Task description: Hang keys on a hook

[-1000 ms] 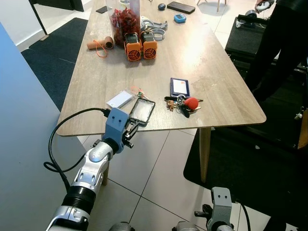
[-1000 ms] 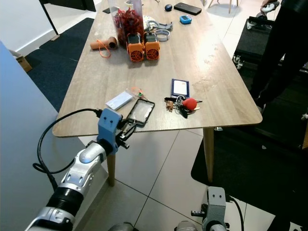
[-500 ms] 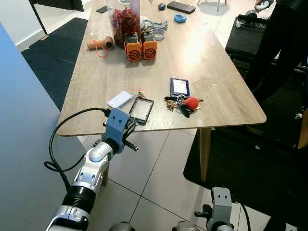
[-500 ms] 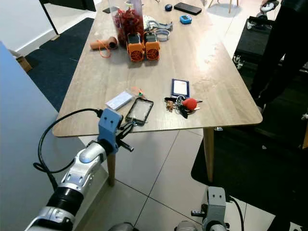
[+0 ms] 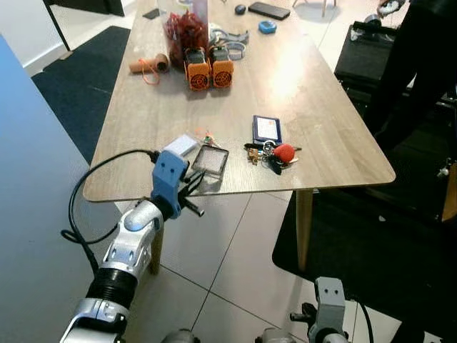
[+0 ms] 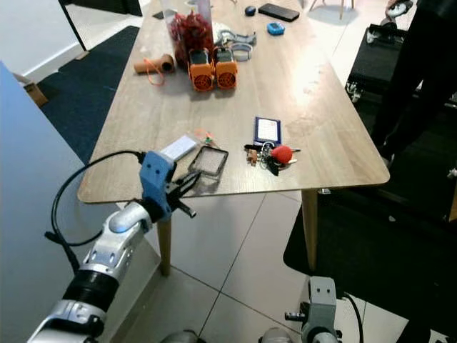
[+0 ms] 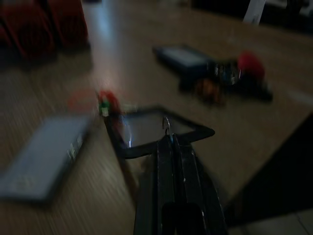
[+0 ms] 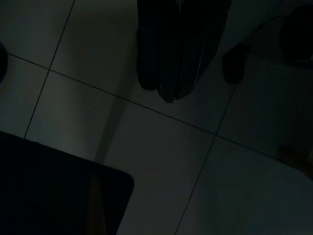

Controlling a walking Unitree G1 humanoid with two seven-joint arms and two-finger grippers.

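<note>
Reaching up at the near edge of the wooden counter, the left end effector sits just short of a clear badge holder, and its two black fingers are pressed together in the left wrist view, with a thin metal tip showing at their end. That holder is tilted, its near edge raised off the counter, with a white card just beside it on the robot's left.

And there are the keys, well apart from the left end effector! They rest on the counter toward its right near corner, a bunch with a round red fob, touching or nearly touching a small blue card case just behind them. In the left wrist view they show blurred, farther along the counter beyond the holder.

Farther back sit two orange blocks side by side, a clear jar of red things behind them, and a cardboard roll with an orange cord. At the far end lies a black phone.

Down low, the right end effector hangs over the pale tiled floor, fingers closed together in its dark wrist view. A person in dark clothing stands off to the right.
</note>
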